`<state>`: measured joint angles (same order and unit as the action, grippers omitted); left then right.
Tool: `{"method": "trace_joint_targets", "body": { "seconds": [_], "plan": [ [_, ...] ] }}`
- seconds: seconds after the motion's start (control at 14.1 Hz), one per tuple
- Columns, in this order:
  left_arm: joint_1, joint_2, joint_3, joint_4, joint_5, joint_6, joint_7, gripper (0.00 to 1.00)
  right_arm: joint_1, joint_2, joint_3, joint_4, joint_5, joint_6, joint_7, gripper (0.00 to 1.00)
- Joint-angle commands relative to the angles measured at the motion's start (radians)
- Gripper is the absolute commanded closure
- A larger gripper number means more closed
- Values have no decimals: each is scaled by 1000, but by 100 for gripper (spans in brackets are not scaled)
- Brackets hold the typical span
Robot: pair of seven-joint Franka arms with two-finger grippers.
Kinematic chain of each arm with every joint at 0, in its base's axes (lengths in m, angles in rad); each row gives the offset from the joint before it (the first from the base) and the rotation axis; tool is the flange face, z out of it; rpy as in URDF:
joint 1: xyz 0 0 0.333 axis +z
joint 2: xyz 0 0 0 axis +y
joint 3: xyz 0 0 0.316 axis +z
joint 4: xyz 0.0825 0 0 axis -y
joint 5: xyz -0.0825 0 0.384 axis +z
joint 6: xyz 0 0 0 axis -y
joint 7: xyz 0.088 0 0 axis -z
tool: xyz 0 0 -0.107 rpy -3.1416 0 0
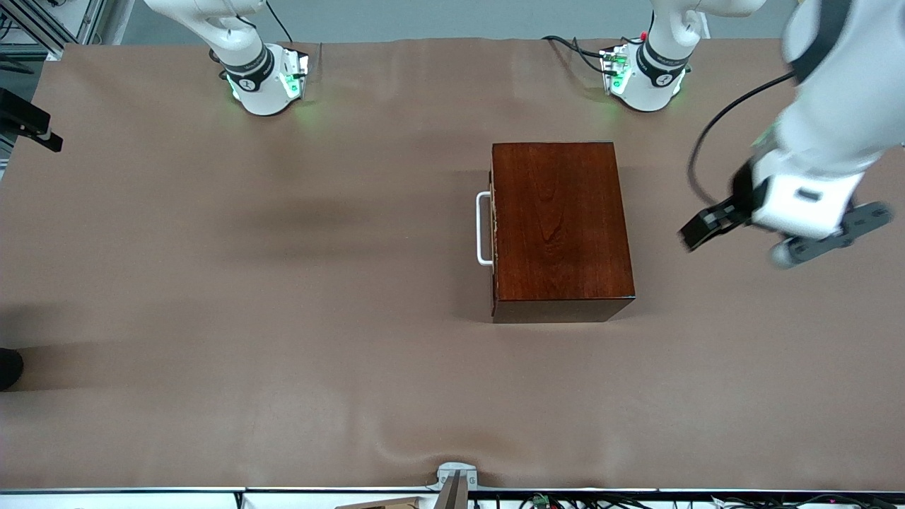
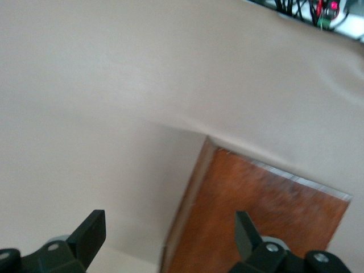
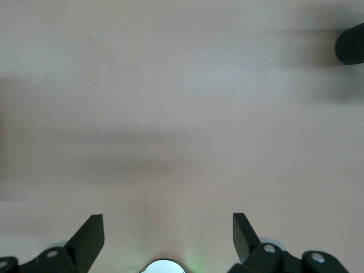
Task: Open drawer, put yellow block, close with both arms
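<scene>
From my station I see the glossy mahogany-coloured rectangular wooden box [image 1: 561, 227] sitting flat on the brown-covered desk [image 1: 247, 297], roughly midway between the desk's base-side edge and its camera-side edge, and shifted toward the left arm's end. The drawer [image 1: 493, 226] with its dark reddish-brown front is pushed in flush with the box, and its white U-shaped bar handle [image 1: 483, 228] points toward the right arm's end of the desk. I can find no small yellow cube in any view, so I cannot tell where it is. The left gripper [image 1: 703, 227], black and two-fingered on its white arm, hangs in the air over the bare cloth between the box and the desk's edge at the left arm's end. In the left wrist view its fingers [image 2: 91, 230] stand wide apart with nothing between them, and the box's top [image 2: 256, 216] shows just beside them. The right gripper [image 3: 168, 233] shows only partly in the front view. In the right wrist view its fingertips [image 3: 90, 233] are spread wide and empty over plain cloth, with the right arm's green-lit round base [image 1: 265, 81] at the desk's base-side edge.
</scene>
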<state>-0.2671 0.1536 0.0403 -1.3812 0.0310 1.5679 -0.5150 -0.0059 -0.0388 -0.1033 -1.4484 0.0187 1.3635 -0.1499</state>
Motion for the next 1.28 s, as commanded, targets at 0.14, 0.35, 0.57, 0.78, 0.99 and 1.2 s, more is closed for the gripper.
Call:
{"method": "trace_joint_targets", "body": {
  "seconds": [0.14,0.35,0.57,0.78,0.99,1.2],
  "plan": [
    [118,-218,-26,-217,3,-11,340,0,-5,-29,8,-24,3,-1,1,0],
    [160,-239,-49,-213,7,-43,398,0,-2,-30,10,-26,3,2,27,0],
    [222,-239,-108,-208,9,-54,406,0,3,-29,11,-27,3,2,84,0],
    [221,-241,-120,-200,9,-54,406,0,1,-30,11,-29,3,0,84,0],
    [224,-233,-115,-167,9,-63,402,0,1,-29,11,-29,3,-1,82,0],
    [223,-227,-112,-142,9,-89,403,0,1,-29,11,-27,3,-1,84,0]
  ]
}}
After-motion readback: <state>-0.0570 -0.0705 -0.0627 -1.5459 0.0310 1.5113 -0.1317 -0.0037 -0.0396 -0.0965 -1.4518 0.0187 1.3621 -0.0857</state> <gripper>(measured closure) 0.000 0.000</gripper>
